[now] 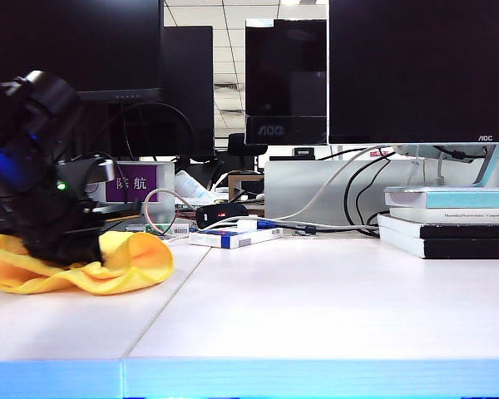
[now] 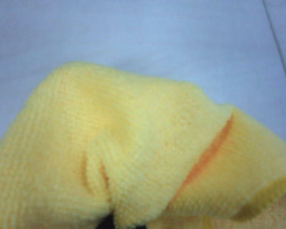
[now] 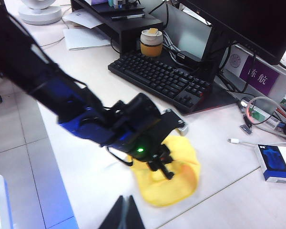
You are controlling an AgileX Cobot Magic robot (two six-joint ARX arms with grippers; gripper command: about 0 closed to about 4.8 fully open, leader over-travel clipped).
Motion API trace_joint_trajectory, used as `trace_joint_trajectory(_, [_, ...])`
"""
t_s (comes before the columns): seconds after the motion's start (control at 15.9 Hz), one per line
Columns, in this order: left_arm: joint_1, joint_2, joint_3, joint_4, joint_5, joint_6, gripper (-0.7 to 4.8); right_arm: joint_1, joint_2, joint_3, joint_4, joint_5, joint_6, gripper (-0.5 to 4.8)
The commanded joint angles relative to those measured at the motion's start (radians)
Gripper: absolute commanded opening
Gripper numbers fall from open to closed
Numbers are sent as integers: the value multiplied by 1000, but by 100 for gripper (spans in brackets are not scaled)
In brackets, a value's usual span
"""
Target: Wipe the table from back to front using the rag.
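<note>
The left gripper point(image 3: 166, 171) is down on the rag point(image 1: 108, 262) at the far left of the surface point(image 1: 316, 307), its fingers closed on a pinch of cloth, which bunches up around them in soft folds. The rag sits well back from the blue front edge point(image 1: 316, 378), and the wipe is under way: the gripper is dragging it away from the near edge, toward the back. The right gripper point(image 3: 125, 212) hangs above the near left part of the surface, looking down on the other arm; its dark fingers meet at a point and hold nothing. The rag is a fuzzy yellow microfibre with a deeper orange inside its creases, limp and rumpled; the surface is smooth, pale and matte, crossed by one thin seam
</note>
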Motion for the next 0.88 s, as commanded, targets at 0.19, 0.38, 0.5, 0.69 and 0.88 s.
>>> trace_joint_trajectory(0.19, [86,211,264,-48,0,31,-5,1,-3,4,16,-1,-2,-1])
trace_joint_trajectory(0.38, [95,271,362,-55,1,74,-5,1,-3,4,16,-1,-2,-1])
trace_joint_trajectory(0.5, [95,347,482,-111,8,91,-5,1,-3,4,16,-1,-2,-1])
trace_joint_trajectory(0.69, [95,472,682,-142,8,94,-5,1,-3,4,16,2,-1,-1])
trace_joint_trajectory(0.88, [95,577,853,-201,7,94,-5,2,-3,4,15,2,6,-1])
